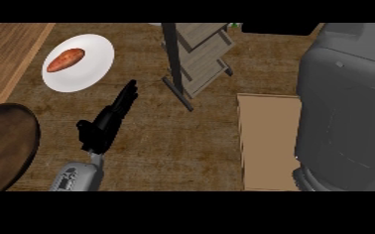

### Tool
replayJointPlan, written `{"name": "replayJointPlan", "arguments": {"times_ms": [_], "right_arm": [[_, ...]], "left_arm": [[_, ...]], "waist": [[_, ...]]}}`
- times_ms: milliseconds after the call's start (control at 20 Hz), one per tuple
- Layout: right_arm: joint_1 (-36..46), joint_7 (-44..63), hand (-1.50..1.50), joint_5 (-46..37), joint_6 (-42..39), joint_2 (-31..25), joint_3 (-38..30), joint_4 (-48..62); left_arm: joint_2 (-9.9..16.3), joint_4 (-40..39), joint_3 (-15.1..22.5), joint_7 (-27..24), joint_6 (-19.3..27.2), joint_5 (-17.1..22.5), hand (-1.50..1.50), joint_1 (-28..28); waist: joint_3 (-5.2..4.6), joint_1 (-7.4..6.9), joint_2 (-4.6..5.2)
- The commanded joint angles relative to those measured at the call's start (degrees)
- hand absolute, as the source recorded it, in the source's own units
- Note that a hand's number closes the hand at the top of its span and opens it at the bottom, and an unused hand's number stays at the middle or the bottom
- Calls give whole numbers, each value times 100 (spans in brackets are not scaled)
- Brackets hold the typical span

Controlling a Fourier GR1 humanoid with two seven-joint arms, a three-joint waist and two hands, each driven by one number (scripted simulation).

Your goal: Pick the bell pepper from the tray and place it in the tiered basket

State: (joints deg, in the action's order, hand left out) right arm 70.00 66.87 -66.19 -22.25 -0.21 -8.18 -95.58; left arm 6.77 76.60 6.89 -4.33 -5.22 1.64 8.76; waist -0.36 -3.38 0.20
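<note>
No bell pepper can be made out; only a tiny green speck [233, 26] shows at the top edge beside the basket. The flat tan tray [267, 144] lies at the right with nothing visible on its bare part. The tiered basket [199, 54], with grey slatted shelves on a dark stand, is at the top centre. My left hand [99, 129] is at the lower left, open, its straight fingers pointing up and right toward the basket's foot and holding nothing. My right hand does not show.
A white plate [92, 59] at the upper left carries a reddish-orange sweet potato [66, 60]. A dark round wooden object [15, 144] sits at the left edge. A large grey bulk [341, 109] fills the right side and overlaps the tray's edge.
</note>
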Motion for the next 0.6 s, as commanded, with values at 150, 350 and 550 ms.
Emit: {"name": "replayJointPlan", "arguments": {"times_ms": [150, 350, 550], "right_arm": [[1531, 746, 150, 43, 463, 19, -868, 2379], [1880, 448, 150, -40, 1236, 18, -1091, 3499], [2204, 127, 150, -136, 1798, 19, -1412, 4403]], "left_arm": [[-15, -41, 4, -34, -12, -41, 0, 138], [9, 7, -55, 66, -41, 13, 0, 234], [72, 82, -4, -112, -128, -25, 0, -17]], "waist": [[9, -74, 66], [13, -98, 85], [16, -100, 90]]}}
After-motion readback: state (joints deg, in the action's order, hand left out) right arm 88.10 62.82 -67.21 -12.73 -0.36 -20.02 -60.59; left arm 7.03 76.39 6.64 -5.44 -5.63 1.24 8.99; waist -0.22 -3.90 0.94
